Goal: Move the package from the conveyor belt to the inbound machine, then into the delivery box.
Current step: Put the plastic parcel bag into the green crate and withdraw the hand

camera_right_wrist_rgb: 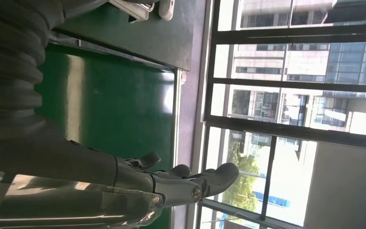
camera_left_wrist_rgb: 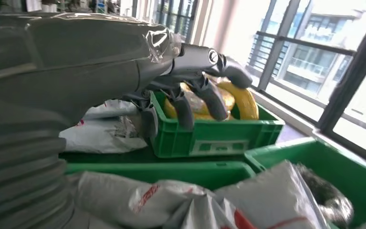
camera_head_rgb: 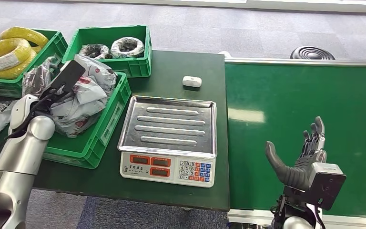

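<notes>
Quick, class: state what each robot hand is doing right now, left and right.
Left hand: open, holding nothing, above the parcels in the green crate.
Right hand: open, holding nothing, over the conveyor belt.

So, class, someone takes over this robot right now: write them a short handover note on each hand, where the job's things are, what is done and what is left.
Left hand: open, fingers spread, holding nothing, above the delivery box, the green crate of grey packages.
Right hand: open, fingers apart, over the conveyor belt.
The belt carries no package in the head view. The scale, which serves as the inbound machine, has a bare tray.
Done: judging by the layout, packages already lie in the box.
Left: wait for the next package on the belt, take it to the scale, then to the box.
</notes>
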`<action>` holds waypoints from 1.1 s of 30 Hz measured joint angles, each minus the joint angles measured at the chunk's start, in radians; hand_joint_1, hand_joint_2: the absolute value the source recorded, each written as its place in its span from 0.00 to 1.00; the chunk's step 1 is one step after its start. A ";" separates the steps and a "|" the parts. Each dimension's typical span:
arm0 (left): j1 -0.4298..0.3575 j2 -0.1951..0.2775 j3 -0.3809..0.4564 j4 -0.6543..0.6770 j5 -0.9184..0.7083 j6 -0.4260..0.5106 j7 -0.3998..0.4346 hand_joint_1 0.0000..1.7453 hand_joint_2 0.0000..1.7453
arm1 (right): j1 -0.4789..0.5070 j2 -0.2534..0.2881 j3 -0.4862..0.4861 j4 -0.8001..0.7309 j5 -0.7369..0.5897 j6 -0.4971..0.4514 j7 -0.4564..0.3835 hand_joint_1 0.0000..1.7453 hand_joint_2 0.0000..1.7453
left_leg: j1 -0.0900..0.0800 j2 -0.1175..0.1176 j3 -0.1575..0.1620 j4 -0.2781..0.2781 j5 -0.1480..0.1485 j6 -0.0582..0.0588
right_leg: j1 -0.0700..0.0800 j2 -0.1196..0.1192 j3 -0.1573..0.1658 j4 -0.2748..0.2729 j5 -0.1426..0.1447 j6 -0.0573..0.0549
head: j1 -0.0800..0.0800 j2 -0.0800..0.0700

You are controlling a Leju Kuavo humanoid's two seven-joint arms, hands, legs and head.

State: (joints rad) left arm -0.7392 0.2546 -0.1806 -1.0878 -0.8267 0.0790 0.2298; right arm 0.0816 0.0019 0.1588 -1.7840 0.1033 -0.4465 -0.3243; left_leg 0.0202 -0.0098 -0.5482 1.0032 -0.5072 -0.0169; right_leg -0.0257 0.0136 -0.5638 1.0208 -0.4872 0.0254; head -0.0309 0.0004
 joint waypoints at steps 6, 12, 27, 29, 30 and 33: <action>-0.022 0.077 0.036 -0.011 0.007 0.094 0.003 0.00 1.00 | 0.029 0.005 0.000 -0.024 -0.004 -0.066 -0.007 0.00 1.00 | 0.000 0.000 0.000 0.000 0.000 0.000 | 0.000 0.000 0.000 0.000 0.000 0.000 | 0.000 0.000; 0.000 0.159 0.138 -0.061 -0.030 0.254 -0.083 0.00 1.00 | 0.079 -0.004 0.002 -0.055 -0.035 -0.144 -0.031 0.00 1.00 | 0.000 0.001 0.000 -0.001 0.000 0.000 | 0.000 0.001 0.000 0.000 0.000 0.000 | 0.000 0.000; 0.613 0.138 0.582 -0.496 0.784 -0.036 -0.634 0.00 1.00 | 0.331 -0.094 -0.039 -0.153 -0.101 -0.091 -0.103 0.00 1.00 | -0.002 0.011 0.001 -0.002 -0.007 0.000 | -0.002 0.010 -0.002 -0.001 -0.003 -0.001 | 0.000 0.000; 0.746 0.050 0.625 -0.627 0.830 0.019 -0.776 0.00 1.00 | 0.358 -0.099 -0.048 -0.156 -0.096 -0.063 -0.113 0.00 1.00 | -0.003 0.014 0.002 -0.002 -0.009 0.001 | -0.003 0.012 -0.002 -0.002 -0.004 0.000 | 0.000 0.000; 0.812 0.005 0.639 -0.687 0.842 0.028 -0.820 0.00 1.00 | 0.369 -0.102 -0.052 -0.156 -0.097 -0.053 -0.117 0.00 1.00 | -0.003 0.015 0.003 -0.002 -0.010 0.002 | -0.003 0.013 -0.001 -0.002 -0.005 0.001 | 0.000 0.000; 1.011 -0.152 0.655 -0.860 0.884 0.002 -0.902 0.00 1.00 | 0.400 -0.124 -0.058 -0.157 -0.107 -0.025 -0.128 0.00 1.00 | -0.004 0.015 0.007 -0.001 -0.014 0.005 | -0.004 0.014 0.002 -0.003 -0.008 0.004 | 0.000 0.000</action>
State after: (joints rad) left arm 0.2721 0.1030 0.4747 -1.9478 0.0575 0.0807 -0.6722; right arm 0.4818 -0.1225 0.1012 -1.9409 -0.0041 -0.4720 -0.4522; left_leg 0.0160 0.0056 -0.5416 1.0018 -0.5215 -0.0122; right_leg -0.0297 0.0274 -0.5621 1.0175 -0.4947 0.0290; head -0.0309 0.0004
